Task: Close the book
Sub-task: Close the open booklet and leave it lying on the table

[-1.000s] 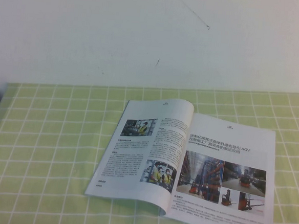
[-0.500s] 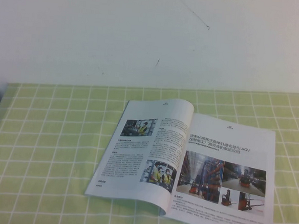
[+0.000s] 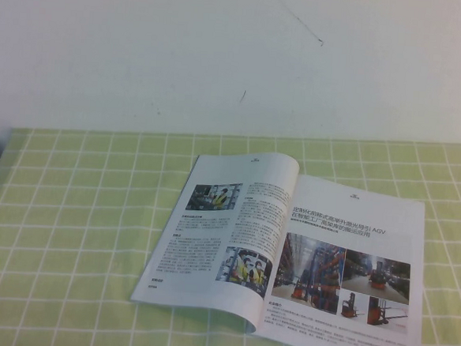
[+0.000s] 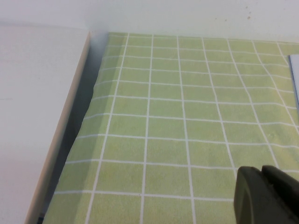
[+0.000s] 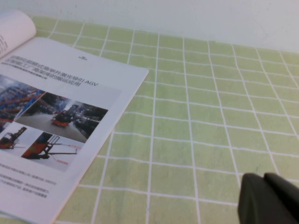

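Open book (image 3: pixel 288 248), untouched; risk of creasing its bowed page on a careless push.
Left end effector (image 4: pixel 262 181) near table (image 3: pixel 70 209) left edge, right end effector (image 5: pixel 265 184) toward right edge, both clenched.

Only a small part of the robot's body shows. The left gripper (image 4: pixel 264 189) is a matte black, blocky plastic body with rounded upper corners, seen as two dark lumps divided by a thin, slanting seam. It hangs low over the light green, white-gridded tablecloth (image 4: pixel 163 126). The right gripper (image 5: pixel 267 192), low over the same tablecloth, looks alike. It is smooth and matte black, rounded along its upper edge, with one narrow groove splitting it into two parts.
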